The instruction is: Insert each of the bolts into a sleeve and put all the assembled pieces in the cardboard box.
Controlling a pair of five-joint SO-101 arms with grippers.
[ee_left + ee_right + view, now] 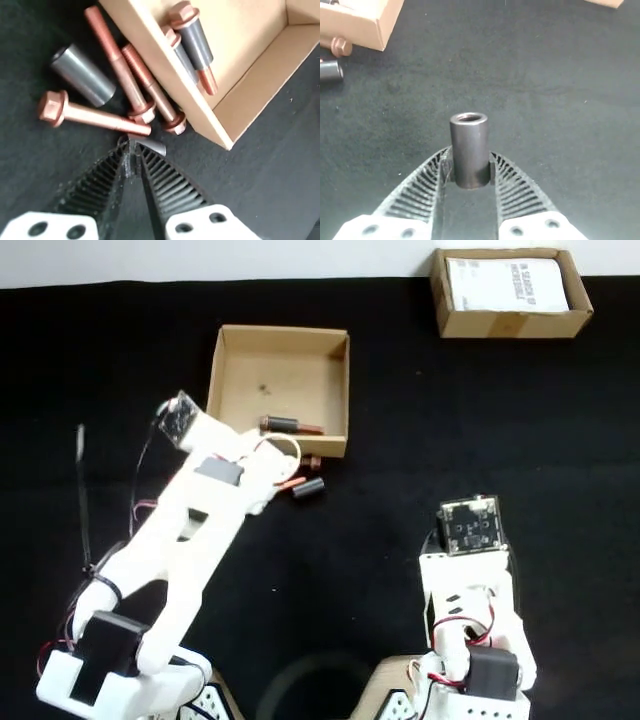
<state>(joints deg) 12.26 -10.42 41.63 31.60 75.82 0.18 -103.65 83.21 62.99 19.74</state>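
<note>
Two assembled pieces [192, 42] lay in the cardboard box [260, 67]. Three bare bolts [95, 115] and two loose sleeves [82, 75] lay on the counter [280, 160] beside its wall, apparently not yet assembled. Left pincer [131, 152]: pressed together, empty. Right pincer [468, 165]: pinching the held sleeve [468, 142] upright.

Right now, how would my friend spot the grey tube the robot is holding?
Find the black table, then the right gripper, away from the cardboard box. The grey sleeve clamped in it stands upright, unlike the loose sleeves lying flat near the box.
</note>
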